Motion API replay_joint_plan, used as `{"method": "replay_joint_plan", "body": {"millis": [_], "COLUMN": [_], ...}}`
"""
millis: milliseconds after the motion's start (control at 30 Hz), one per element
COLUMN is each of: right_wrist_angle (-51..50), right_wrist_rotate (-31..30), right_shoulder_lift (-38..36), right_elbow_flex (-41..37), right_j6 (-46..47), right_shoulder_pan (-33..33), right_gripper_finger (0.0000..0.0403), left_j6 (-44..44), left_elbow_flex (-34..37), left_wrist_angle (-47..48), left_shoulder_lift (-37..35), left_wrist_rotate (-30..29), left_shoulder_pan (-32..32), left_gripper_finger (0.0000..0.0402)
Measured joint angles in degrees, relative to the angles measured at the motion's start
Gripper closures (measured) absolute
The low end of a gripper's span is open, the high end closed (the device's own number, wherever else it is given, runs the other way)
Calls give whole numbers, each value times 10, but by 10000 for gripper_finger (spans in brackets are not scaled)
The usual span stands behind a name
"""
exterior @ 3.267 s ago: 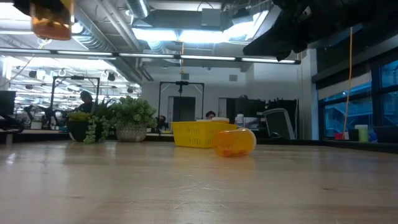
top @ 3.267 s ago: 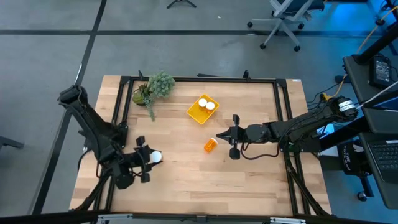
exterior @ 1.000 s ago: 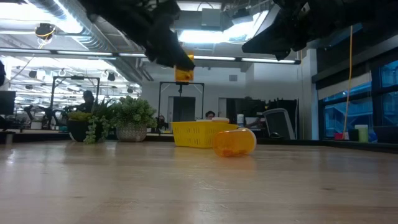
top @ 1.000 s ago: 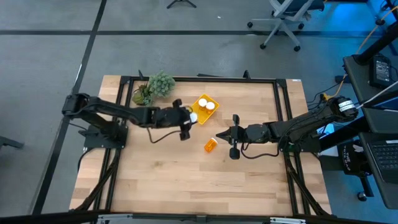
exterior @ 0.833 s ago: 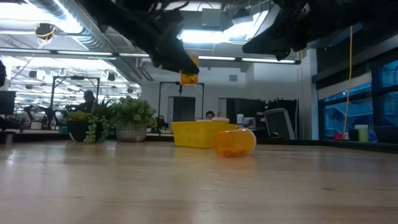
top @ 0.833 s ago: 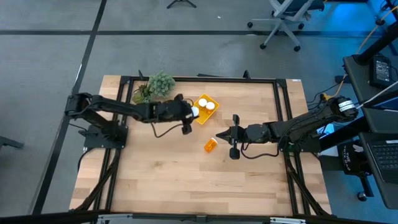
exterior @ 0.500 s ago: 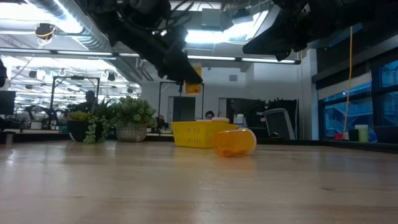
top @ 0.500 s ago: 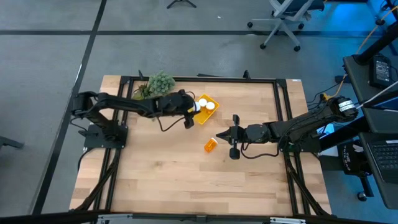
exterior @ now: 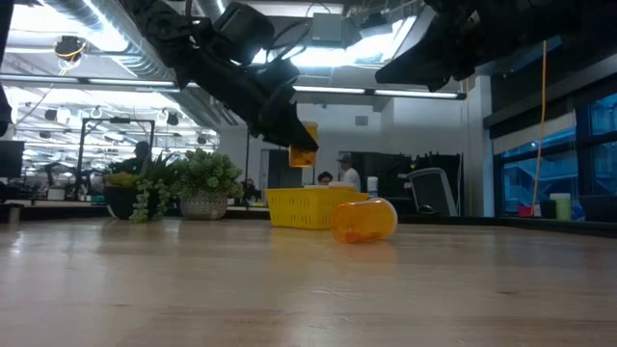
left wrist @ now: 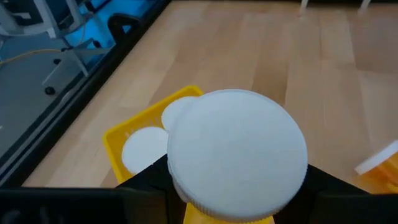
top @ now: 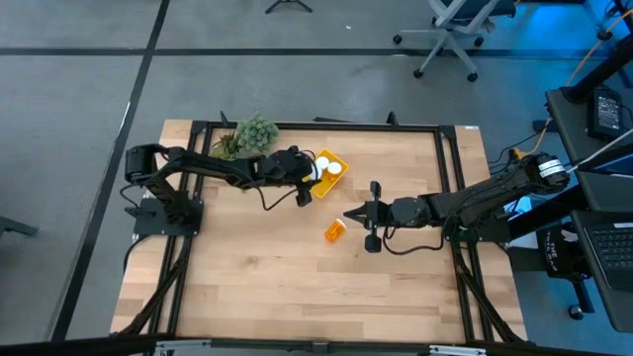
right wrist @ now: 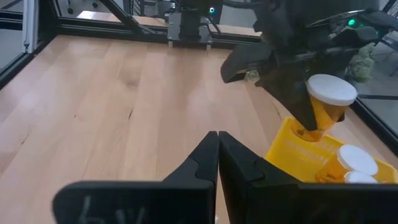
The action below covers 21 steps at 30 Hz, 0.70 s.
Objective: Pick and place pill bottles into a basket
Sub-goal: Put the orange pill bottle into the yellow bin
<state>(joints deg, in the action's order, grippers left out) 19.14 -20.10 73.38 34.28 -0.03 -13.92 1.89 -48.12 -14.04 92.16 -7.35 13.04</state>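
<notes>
Roughly halfway, by my reading — the left claw [top: 307, 182] is clamped on an upright pill bottle [exterior: 303, 145], white cap up, and hangs at the near-left edge of the yellow basket [top: 330, 178], not yet squarely over its opening. Two capped bottles [right wrist: 353, 160] already stand inside the basket, their white discs showing just beyond the held one. That leaves the held bottle to be released and a fourth bottle [top: 335, 230] to be collected; it lies on its side on the desk [top: 297, 287], nearer the camera than the basket. The right claw [top: 362, 215] waits with its fingers pressed together, empty, just right of that fallen bottle and apart from it — well placed, I judge, to take it next.
</notes>
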Motion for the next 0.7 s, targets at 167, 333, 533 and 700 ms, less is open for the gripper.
{"method": "replay_joint_plan", "body": {"millis": [167, 333, 533, 700], "right_wrist_angle": [0, 0, 0, 4], "right_wrist_rotate": [-1, -1, -1, -1], "right_shoulder_lift": [0, 0, 0, 0], "right_elbow_flex": [0, 0, 0, 0], "right_j6": [0, 9, 3, -2], "right_shoulder_pan": [7, 7, 7, 7], "right_gripper_finger": [386, 386, 386, 386], "left_j6": [4, 8, 5, -5], "left_elbow_flex": [0, 0, 0, 0], "left_wrist_angle": [-12, -13, -24, -46], "left_shoulder_lift": [0, 1, 22, 58], "left_wrist_rotate": [0, 0, 0, 0], "left_shoulder_pan": [0, 2, 7, 18], "left_gripper_finger": [243, 239, 243, 239]}}
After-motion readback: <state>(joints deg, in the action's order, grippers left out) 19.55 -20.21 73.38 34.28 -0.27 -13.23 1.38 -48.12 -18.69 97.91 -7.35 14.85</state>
